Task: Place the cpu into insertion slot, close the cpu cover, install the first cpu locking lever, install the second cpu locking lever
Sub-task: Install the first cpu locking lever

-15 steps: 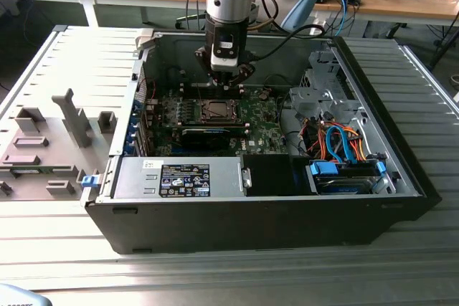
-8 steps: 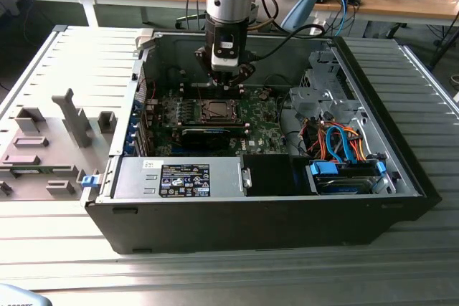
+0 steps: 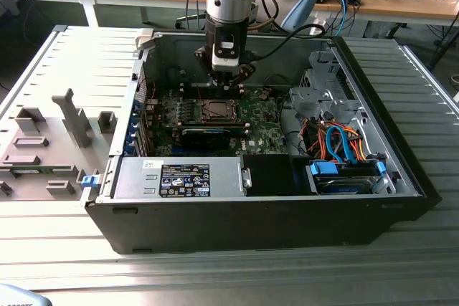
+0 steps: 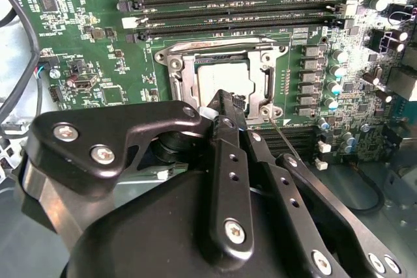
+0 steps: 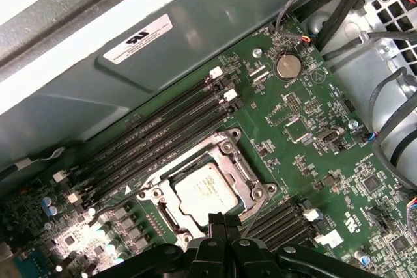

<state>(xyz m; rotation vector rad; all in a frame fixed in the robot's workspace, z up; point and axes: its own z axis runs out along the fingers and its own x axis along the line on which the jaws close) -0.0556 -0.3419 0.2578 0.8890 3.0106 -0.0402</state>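
Second wrist view: cpu (image 4: 221, 83), pale silvery square, sits in the slot (image 4: 181, 77) just beyond the fingertips; gripper (image 4: 225, 105) fingers pressed together, holding nothing.

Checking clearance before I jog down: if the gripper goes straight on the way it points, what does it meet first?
Most likely the cpu cover at the socket's near edge, with the cpu just beyond the gripper tips. Depth is unclear.

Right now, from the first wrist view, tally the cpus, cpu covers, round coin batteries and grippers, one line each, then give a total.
cpu: 1
cpu cover: 1
round coin battery: 1
gripper: 1
Total: 4
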